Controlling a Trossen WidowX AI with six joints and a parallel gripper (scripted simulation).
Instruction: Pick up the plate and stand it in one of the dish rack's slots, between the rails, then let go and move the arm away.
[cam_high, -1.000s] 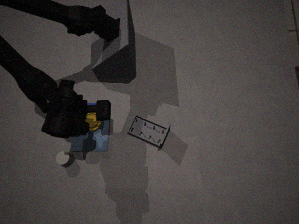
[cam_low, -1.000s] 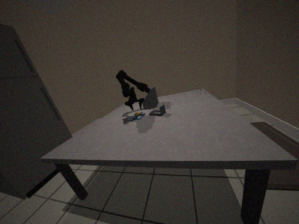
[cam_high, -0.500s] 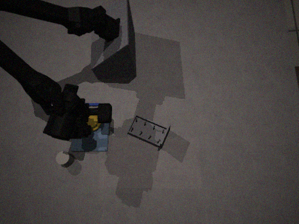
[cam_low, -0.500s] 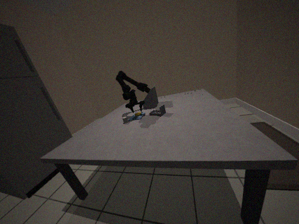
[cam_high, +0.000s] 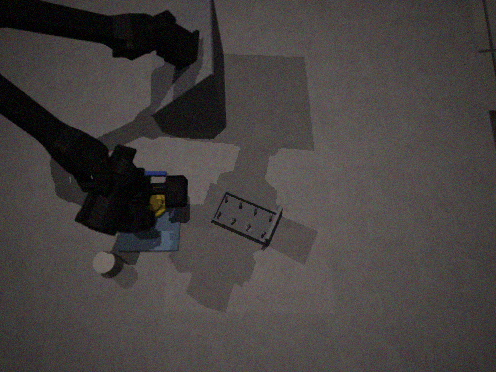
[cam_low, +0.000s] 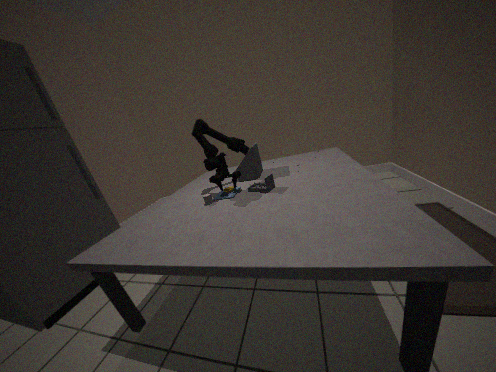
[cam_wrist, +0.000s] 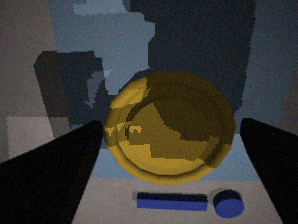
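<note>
Two dark fingers frame the wrist view, spread wide with nothing between them: the pincer (cam_wrist: 170, 150) is released and poised right over the yellow plate (cam_wrist: 170, 127). That plate lies flat on a blue placemat (cam_high: 167, 237), with a blue spoon (cam_wrist: 187, 201) just beside the plate's rim. From the top camera the arm (cam_high: 55, 135) covers most of the plate (cam_high: 158, 204), only a sliver of yellow peeking out. The dish rack (cam_high: 246, 218) sits on the table (cam_high: 375, 200) to the right of the placemat, apart from it, pegs up. A white cup (cam_high: 104, 262) stands near the placemat's lower-left corner.
</note>
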